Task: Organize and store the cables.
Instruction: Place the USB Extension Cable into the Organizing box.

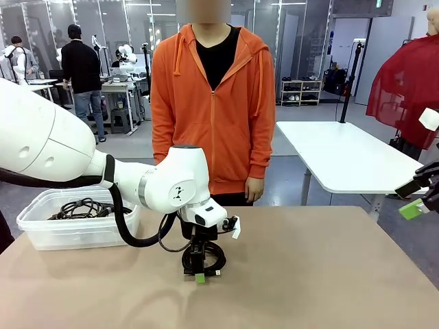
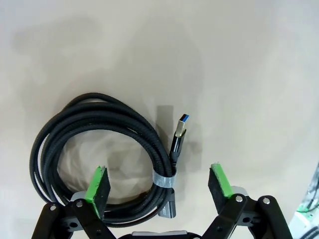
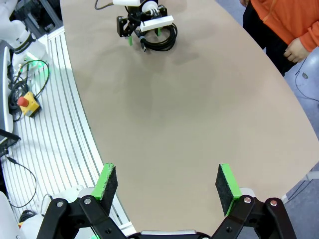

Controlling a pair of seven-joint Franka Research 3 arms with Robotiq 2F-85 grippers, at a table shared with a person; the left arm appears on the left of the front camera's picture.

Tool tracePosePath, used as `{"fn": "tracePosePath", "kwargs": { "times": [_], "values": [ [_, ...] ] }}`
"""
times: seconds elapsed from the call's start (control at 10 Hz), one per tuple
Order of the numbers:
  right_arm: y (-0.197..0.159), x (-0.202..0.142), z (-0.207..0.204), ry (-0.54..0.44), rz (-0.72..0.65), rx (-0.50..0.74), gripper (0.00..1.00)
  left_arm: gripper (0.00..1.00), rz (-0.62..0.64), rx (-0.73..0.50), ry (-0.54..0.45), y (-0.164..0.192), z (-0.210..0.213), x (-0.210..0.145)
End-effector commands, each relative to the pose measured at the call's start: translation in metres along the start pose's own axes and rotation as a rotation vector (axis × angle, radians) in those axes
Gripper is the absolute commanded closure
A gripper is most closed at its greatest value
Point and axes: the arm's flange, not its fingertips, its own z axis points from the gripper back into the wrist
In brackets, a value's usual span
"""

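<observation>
One of the cables (image 2: 114, 112), a black coil tied with a grey band (image 2: 164, 180), lies on the tan table, its USB plug (image 2: 179, 134) pointing to the right. My left gripper (image 2: 159, 186) is lowered over it. Its green pads (image 2: 99, 184) stand on either side of the banded stretch with a gap left on both sides, so it is open. The front view shows the same left gripper (image 1: 199, 271) down on that coil (image 1: 218, 257) at mid-table. My right gripper (image 3: 167, 184) hangs open and empty high over the table's right edge (image 1: 418, 199).
A clear plastic bin (image 1: 41, 229) at the table's left holds more black cables (image 1: 82, 208). A person in an orange hoodie (image 1: 212, 110) stands at the far side with hands down. The table's curved edge (image 3: 94, 134) runs below my right gripper.
</observation>
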Motion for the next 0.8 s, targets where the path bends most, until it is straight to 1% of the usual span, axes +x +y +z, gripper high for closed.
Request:
{"fn": "tracePosePath", "kwargs": {
  "times": [0.0, 0.1, 0.2, 0.3, 0.5, 0.6, 0.7],
  "values": [
    [-0.0022, -0.0003, 0.0005, 0.004, 0.02, 0.001, 0.0, 0.37, 0.0, -0.013, 0.048, 0.0059, 0.0001, 0.0021],
    [-0.0022, -0.0003, 0.0005, 0.004, 0.02, 0.001, 0.0, 0.57, 0.012, -0.006, 0.07, 0.0055, 0.0004, 0.0032],
    [-0.0022, -0.0003, 0.0005, 0.004, 0.02, 0.001, 0.0, 0.95, 0.01, 0.008, 0.082, 0.0043, 0.0015, 0.0035],
    [-0.0022, -0.0003, 0.0005, 0.004, 0.02, 0.001, 0.0, 1.0, 0.005, 0.008, 0.08, 0.0031, 0.0017, 0.0034],
    [-0.0022, -0.0003, 0.0005, 0.004, 0.02, 0.001, 0.0, 1.0, -0.015, -0.023, 0.046, 0.0029, 0.0013, 0.0022],
    [-0.0022, -0.0003, 0.0005, 0.004, 0.02, 0.001, 0.0, 0.96, -0.014, -0.013, 0.041, 0.0017, 0.0053, 0.0023],
    [-0.0022, -0.0003, 0.0005, 0.004, 0.02, 0.001, 0.0, 1.0, -0.013, -0.008, 0.039, 0.0003, 0.0082, 0.0021]
  ]
}}
